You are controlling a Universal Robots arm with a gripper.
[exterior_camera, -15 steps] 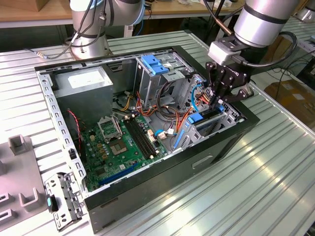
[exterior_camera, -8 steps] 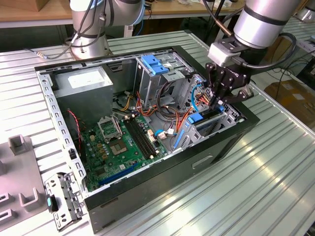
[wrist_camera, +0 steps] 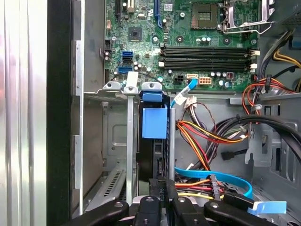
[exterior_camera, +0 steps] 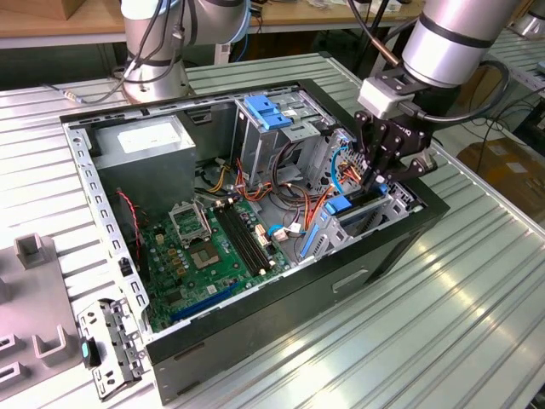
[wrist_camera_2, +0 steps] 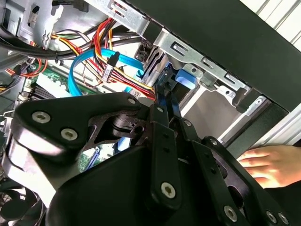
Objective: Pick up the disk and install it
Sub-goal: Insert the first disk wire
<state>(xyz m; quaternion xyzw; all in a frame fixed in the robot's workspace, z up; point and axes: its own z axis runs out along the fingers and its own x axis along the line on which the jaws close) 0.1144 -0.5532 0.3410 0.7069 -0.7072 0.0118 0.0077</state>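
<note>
My arm (exterior_camera: 460, 38) is a thick silver-grey tube ringed by a black band, with black cables (exterior_camera: 370, 38) running alongside it. Below sits a pale grey block (exterior_camera: 387, 95), then my pincer (exterior_camera: 375, 177), built from matte black linkages. In the second wrist view those links (wrist_camera_2: 162, 155) are flat black bars pinned with round silver screws (wrist_camera_2: 168, 189) beside a rounded black plate (wrist_camera_2: 70, 122).

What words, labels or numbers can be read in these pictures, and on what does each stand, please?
No text can be quoted.
White sticker on the grey metal power-supply box: print too small to read.
Green circuit board: white markings too small to read.
Blue-railed rectangular disk: no print showing.
</note>
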